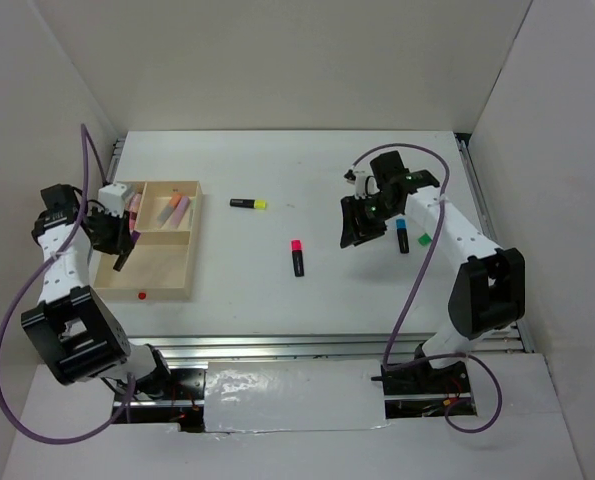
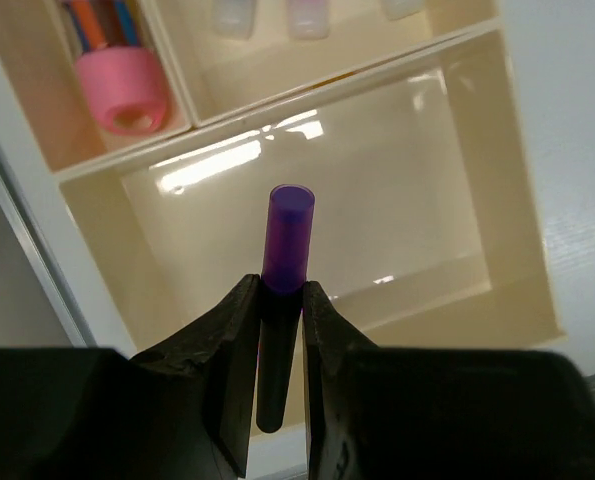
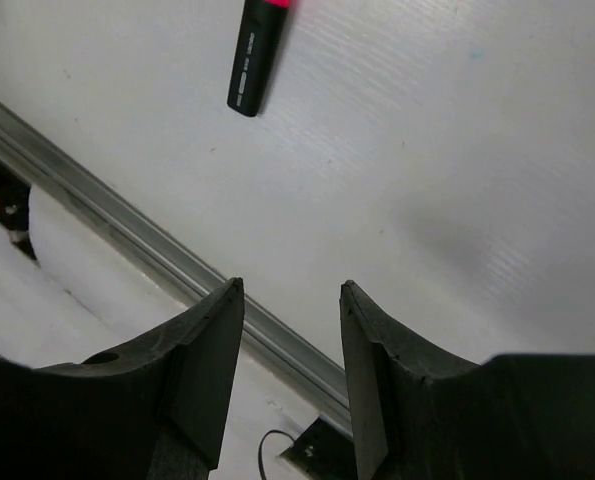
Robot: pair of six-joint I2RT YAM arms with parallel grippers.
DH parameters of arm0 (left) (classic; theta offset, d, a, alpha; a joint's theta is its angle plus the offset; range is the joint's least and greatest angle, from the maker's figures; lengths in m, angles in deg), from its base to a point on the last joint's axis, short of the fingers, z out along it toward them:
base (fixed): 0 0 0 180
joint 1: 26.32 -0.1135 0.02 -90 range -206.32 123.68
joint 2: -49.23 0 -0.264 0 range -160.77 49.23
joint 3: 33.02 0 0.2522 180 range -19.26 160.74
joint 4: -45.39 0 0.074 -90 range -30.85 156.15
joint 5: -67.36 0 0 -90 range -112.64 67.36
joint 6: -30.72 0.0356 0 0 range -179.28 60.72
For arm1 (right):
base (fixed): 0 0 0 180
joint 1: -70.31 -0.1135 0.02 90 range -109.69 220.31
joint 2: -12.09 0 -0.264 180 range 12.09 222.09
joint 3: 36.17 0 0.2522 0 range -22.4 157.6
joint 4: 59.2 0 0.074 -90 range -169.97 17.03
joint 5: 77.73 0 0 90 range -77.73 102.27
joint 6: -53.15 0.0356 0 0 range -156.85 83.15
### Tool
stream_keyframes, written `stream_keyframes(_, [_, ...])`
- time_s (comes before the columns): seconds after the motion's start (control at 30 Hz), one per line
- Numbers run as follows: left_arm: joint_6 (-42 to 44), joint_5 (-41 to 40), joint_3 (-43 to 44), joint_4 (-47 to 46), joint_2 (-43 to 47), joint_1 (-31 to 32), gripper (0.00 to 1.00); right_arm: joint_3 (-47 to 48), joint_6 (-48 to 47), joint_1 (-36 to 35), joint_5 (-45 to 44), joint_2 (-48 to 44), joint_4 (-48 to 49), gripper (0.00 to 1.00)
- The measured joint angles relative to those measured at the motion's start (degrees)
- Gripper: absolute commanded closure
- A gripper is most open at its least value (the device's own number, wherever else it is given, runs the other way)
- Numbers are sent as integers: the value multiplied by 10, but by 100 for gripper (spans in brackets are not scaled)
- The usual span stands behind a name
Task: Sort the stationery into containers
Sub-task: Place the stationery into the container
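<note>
The tan wooden tray (image 1: 167, 290) with a red dot on its rim lies at the left. My left gripper (image 1: 124, 255) is shut on a black marker with a purple cap (image 2: 287, 235) and holds it above the tray's large bare compartment (image 2: 397, 190). Pastel markers (image 1: 177, 210) lie in a far compartment. My right gripper (image 1: 360, 232) is open and empty above the table; in its wrist view the gripper (image 3: 292, 290) points at bare table. A pink-capped marker (image 1: 297, 257) lies left of it and shows in the right wrist view (image 3: 255, 55). A yellow-capped marker (image 1: 248, 203) lies mid-table.
A blue-capped marker (image 1: 402, 237) and a green-capped one (image 1: 422, 240) lie beside the right arm. A pink cylinder (image 2: 122, 90) and coloured pens fill the tray's far-left compartment. A metal rail (image 3: 127, 235) marks the table's near edge. White walls enclose the table.
</note>
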Motion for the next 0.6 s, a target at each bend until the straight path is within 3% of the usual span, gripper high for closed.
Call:
stream_keyframes(0.27, [-79, -43, -8, -45, -22, -29, 100, 5, 54, -73, -65, 33, 76, 51])
stream_keyframes(0.47, [-125, -101, -40, -75, -52, -29, 88, 42, 97, -138, -104, 128, 99, 50])
stream_keyframes(0.57, [-142, -126, -53, -87, -66, -29, 79, 72, 116, -175, -121, 173, 101, 50])
stream_keyframes(0.6, [-147, -132, -57, -90, -66, -29, 71, 82, 123, -184, -129, 186, 101, 50])
